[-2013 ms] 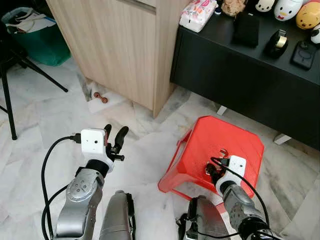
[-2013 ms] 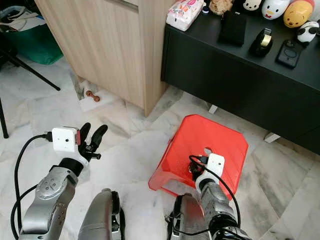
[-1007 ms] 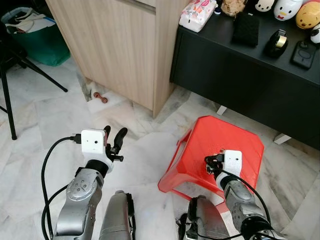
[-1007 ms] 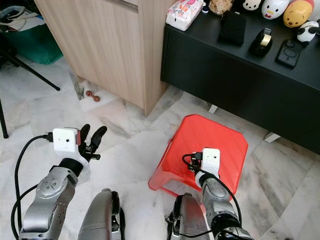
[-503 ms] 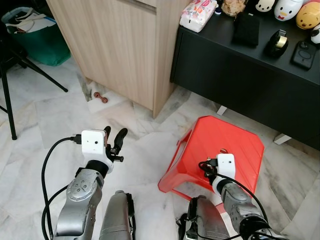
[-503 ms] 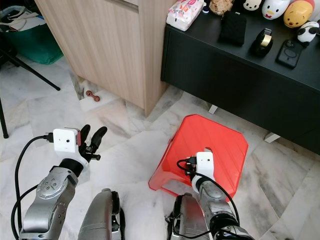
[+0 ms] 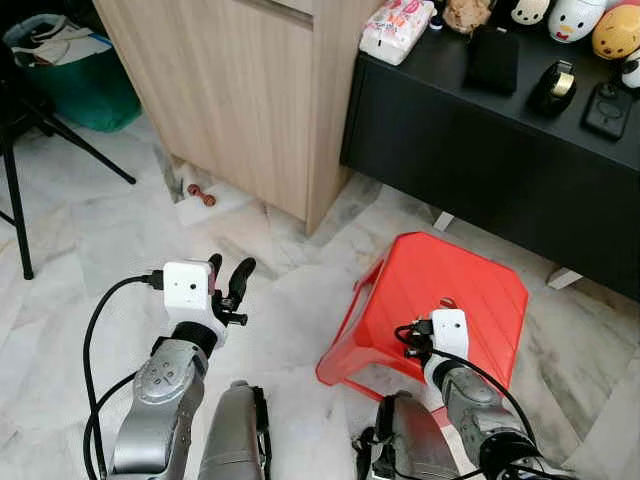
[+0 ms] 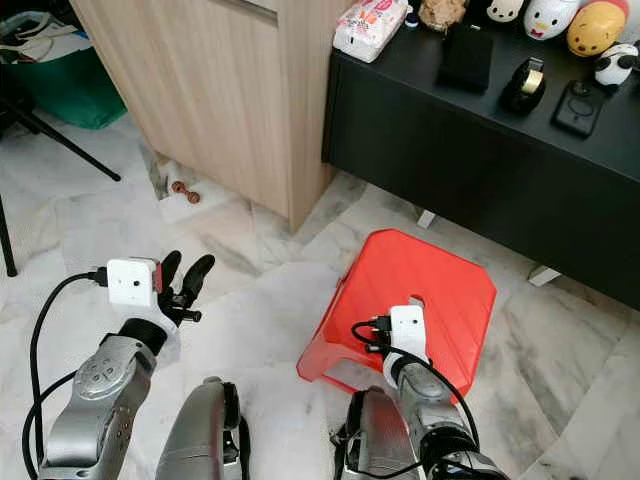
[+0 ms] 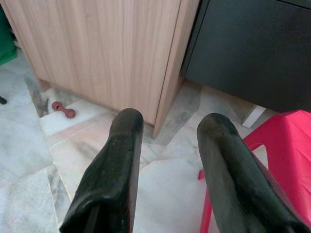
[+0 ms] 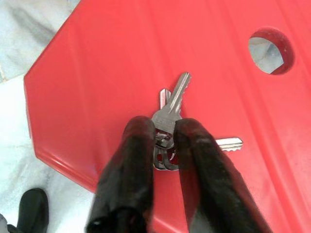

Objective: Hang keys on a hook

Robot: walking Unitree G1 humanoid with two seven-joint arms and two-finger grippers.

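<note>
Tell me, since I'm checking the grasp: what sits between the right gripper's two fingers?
In the right wrist view, the right gripper has its fingers closed around the ring end of the keys, which lie on the red stool.

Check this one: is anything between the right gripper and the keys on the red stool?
Nothing visible. The right gripper is already at the keys on the red stool, one finger on either side of the ring end.

we see our left gripper (image 9: 165, 160) with its two black fingers spread apart above pale marble floor (image 9: 29, 160). ahead stands a light wooden cabinet (image 9: 107, 43), a small reddish dumbbell-shaped object (image 9: 63, 109) by its base, a red plastic stool (image 9: 286, 150) alongside.
</note>
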